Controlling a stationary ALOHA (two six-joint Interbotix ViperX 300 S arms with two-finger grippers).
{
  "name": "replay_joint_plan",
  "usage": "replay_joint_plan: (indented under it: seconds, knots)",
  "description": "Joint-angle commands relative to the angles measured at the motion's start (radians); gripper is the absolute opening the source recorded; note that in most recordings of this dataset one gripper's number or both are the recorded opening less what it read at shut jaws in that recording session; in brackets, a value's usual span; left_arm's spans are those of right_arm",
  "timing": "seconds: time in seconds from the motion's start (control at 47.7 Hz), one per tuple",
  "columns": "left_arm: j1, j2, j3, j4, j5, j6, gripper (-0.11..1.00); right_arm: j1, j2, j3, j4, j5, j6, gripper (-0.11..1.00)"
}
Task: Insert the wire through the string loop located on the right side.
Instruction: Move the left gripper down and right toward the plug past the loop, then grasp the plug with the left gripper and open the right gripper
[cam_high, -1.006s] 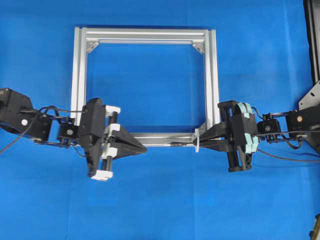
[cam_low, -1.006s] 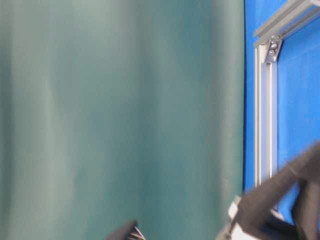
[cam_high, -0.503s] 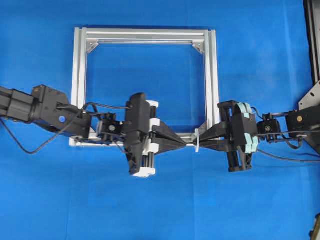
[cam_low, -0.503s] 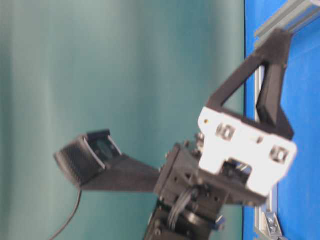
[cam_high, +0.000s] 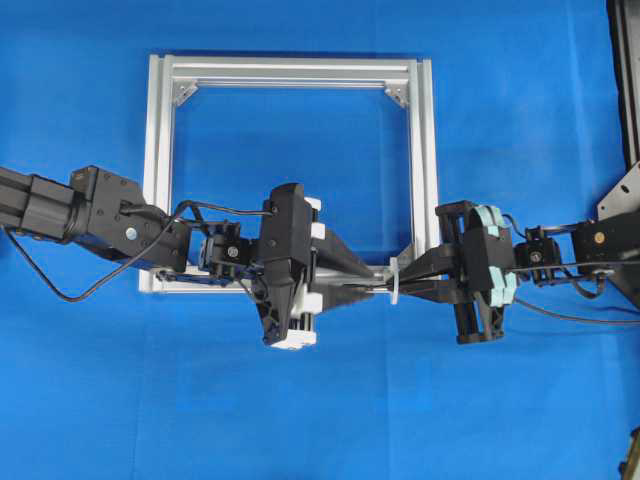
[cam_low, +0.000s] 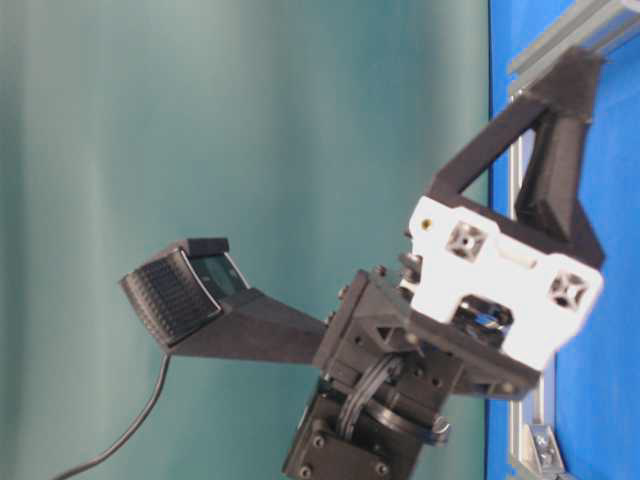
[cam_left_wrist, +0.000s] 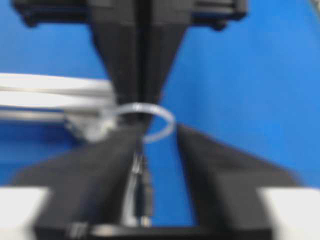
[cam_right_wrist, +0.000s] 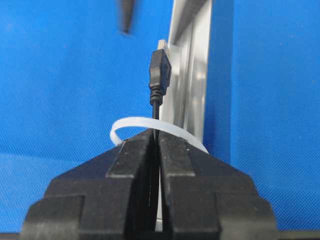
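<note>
Left pincer (cam_high: 362, 289) now parted beside string loop (cam_high: 394, 284), right pincer (cam_right_wrist: 155, 142) clamping wire (cam_right_wrist: 159, 75).

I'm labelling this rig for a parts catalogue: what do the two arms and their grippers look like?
Both arms are black, with loose black cables along them. The left gripper has long tapered black fingers on a white block with a black rail. The right gripper has similar wedge-shaped black fingers, with pale teal pieces on its body. Silver screws dot the joints.

The left gripper (cam_high: 362, 286) has reached the wire (cam_right_wrist: 159, 80) plug, its fingers now parted.
</note>
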Motion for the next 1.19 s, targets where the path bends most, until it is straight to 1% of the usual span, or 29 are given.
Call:
replay_joint_plan:
  seconds: [0.0,0.105,0.147,0.189,0.398,0.775,1.174]
  knots:
    - [-0.008,-0.018,-0.018,0.003,-0.005,0.002,0.46,-0.002,-0.009,-0.008,0.002,-0.005,-0.002,-0.02]
    - [-0.012,-0.018,-0.017,0.005,-0.005,0.002,0.77,-0.002,-0.009,-0.008,0.002,-0.005,-0.002,-0.02]
    - [-0.012,-0.018,-0.017,0.005,-0.005,0.0,0.85,-0.002,-0.009,-0.008,0.002,-0.005,-0.002,-0.02]
    - [-0.012,-0.018,-0.017,0.005,-0.003,-0.002,0.9,-0.002,-0.009,-0.008,0.0,-0.005,-0.002,-0.02]
    - [-0.005,-0.008,-0.018,0.003,0.009,-0.002,0.9,-0.002,-0.009,-0.008,0.002,-0.005,-0.002,-0.02]
    - [0.012,0.101,-0.028,0.005,0.0,-0.014,0.89,-0.002,-0.009,-0.008,0.002,-0.005,-0.002,-0.02]
    - [0.006,0.103,-0.043,0.005,-0.038,-0.012,0.89,-0.002,-0.009,-0.008,0.0,0.005,-0.002,-0.02]
